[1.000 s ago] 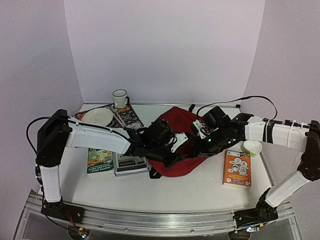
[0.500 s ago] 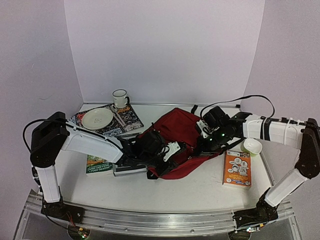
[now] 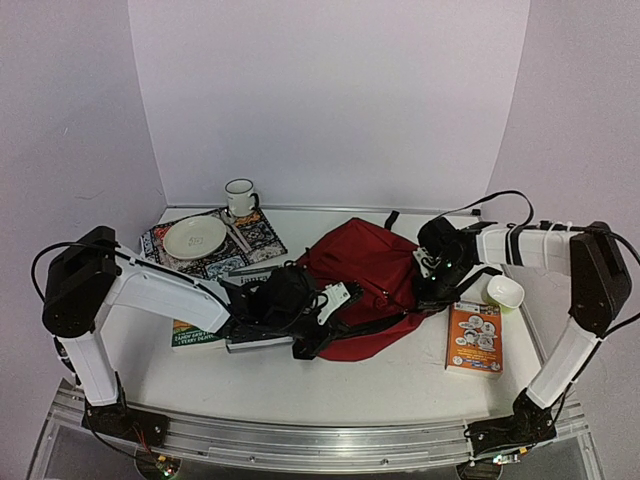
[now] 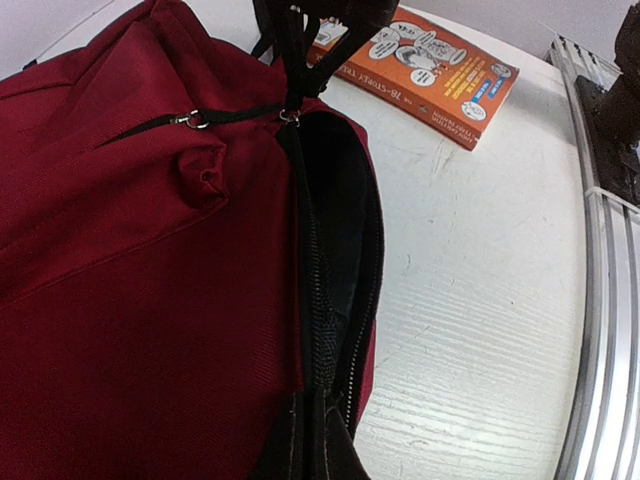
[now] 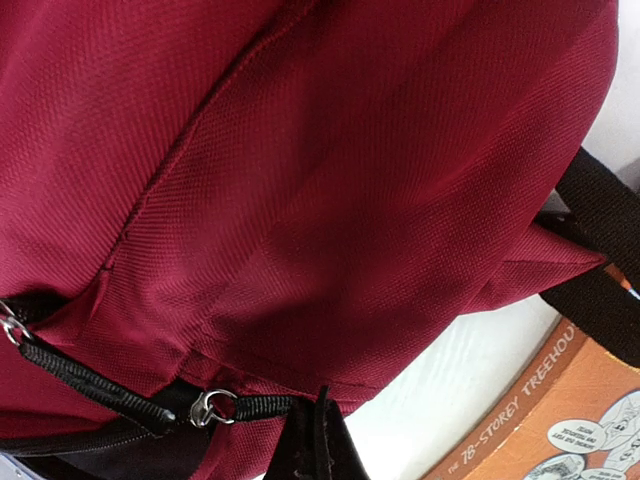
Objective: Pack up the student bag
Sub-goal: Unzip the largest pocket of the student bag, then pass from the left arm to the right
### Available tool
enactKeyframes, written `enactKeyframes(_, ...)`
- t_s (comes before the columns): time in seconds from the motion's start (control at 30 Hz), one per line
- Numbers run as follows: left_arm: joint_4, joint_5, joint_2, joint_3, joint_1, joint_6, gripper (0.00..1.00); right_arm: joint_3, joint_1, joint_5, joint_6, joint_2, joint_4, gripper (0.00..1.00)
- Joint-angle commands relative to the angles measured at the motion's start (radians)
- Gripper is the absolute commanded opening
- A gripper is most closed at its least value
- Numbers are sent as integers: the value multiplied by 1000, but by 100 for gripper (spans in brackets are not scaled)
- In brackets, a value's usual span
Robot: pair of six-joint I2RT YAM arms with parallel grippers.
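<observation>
The student bag (image 3: 365, 265) lies mid-table (image 3: 400, 385), its mouth facing the table's front edge. The left tool (image 4: 310, 445) pinches its zip edge and the right tool (image 5: 310, 448) clamps its pull cord; I'd draw them gently apart, without tearing

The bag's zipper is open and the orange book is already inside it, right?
Not quite. The student bag does have its zipper open, but the orange book is not inside it. It lies on the table beside the bag, as the top external view shows.
</observation>
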Motion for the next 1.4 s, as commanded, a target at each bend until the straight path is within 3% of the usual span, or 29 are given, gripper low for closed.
enactKeyframes(0.0, -30, 9, -67, -3, -6, -37, 0, 86, -37, 164, -50, 30, -94, 0)
enactKeyframes(0.1, -30, 10, -67, 30, -6, -85, 0, 91, -9, 96, -80, 0, -67, 0)
enactKeyframes(0.2, -35, -11, -66, 74, -5, -104, 0, 50, 29, 18, -103, -73, 0, 8)
enactKeyframes(0.37, -63, -39, -71, 135, -4, -64, 0, -44, 64, -44, -127, -236, 72, 41)
enactKeyframes(0.47, -90, -68, -61, 181, -5, -3, 0, -98, 111, -72, -175, -319, 135, 53)
enactKeyframes(0.67, -125, -87, -38, 263, -4, 105, 0, -183, 189, -165, -292, -346, 322, 67)
enactKeyframes(0.83, -156, -104, -24, 332, -4, 155, 0, -206, 219, -180, -431, -316, 440, 70)
enactKeyframes(1.03, -205, -43, 8, 382, -3, 185, 0, -216, 229, -116, -509, -302, 555, 70)
enactKeyframes(1.1, -219, -46, 19, 396, -3, 183, 0, -210, 229, -113, -510, -292, 578, 63)
enactKeyframes(1.17, -228, -47, 19, 405, -2, 171, 2, -195, 229, -121, -507, -271, 587, 48)
enactKeyframes(1.27, -242, -52, 1, 406, -4, 143, 12, -164, 229, -99, -484, -231, 588, 7)
enactKeyframes(1.37, -252, -119, -47, 363, -3, 101, 41, -141, 227, -79, -453, -201, 589, 0)
